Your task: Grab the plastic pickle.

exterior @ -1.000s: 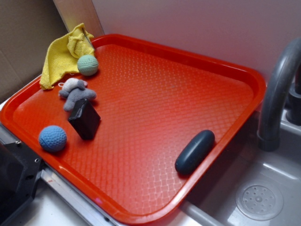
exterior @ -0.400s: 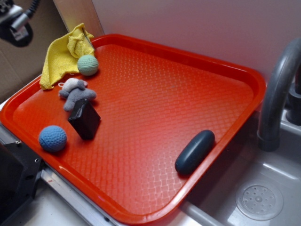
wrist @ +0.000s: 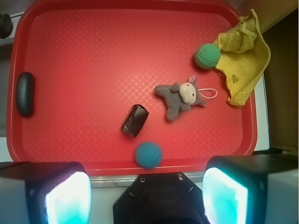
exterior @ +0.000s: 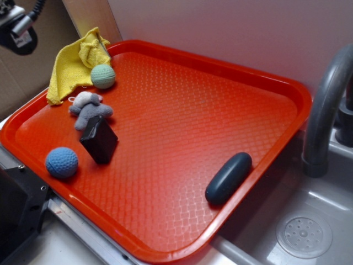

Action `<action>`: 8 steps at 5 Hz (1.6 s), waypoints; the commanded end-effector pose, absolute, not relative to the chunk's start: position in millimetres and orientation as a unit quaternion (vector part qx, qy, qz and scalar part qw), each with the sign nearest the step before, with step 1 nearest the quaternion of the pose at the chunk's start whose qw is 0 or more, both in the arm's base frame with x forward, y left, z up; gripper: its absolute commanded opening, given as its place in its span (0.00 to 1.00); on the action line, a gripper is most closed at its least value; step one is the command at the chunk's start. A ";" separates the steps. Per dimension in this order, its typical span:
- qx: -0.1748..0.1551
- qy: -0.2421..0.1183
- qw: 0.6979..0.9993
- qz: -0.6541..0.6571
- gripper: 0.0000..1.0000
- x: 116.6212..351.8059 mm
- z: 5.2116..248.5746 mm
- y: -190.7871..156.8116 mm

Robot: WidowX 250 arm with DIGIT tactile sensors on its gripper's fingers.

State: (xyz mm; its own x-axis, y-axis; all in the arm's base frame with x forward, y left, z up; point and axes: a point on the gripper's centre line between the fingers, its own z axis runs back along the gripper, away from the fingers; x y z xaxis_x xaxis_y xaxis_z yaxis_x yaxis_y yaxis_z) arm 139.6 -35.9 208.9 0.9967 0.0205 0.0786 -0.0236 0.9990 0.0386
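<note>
Red tray [exterior: 182, 110] with a waffle-textured floor sits on a counter beside a grey sink [exterior: 309, 221]; a curved grey tap [exterior: 322, 105] rises at the tray's right edge in the exterior view. The pickle [exterior: 228, 178], dark blue-green and capsule-shaped, lies flat just inside the tray's rim on the sink side, alone, well apart from the other items. Opposite side of tray: blue ball [exterior: 61, 162], black block [exterior: 99, 139] tilted on an edge, grey stuffed animal [exterior: 88, 107], green ball [exterior: 102, 76] touching a yellow cloth [exterior: 74, 63] draped over the rim. Gripper [wrist: 145, 196] hangs high above the tray edge nearest the blue ball, fingers [wrist: 56, 193] spread wide apart, nothing between them. In the wrist view the pickle [wrist: 25, 94] is at far left.
</note>
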 end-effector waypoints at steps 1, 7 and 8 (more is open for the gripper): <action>-0.006 -0.033 0.999 0.024 1.00 181.3 204.9 -42.3; -0.010 -0.088 0.985 -0.151 1.00 223.9 70.7 -196.4; -0.005 -0.086 0.984 -0.155 1.00 224.4 61.4 -206.8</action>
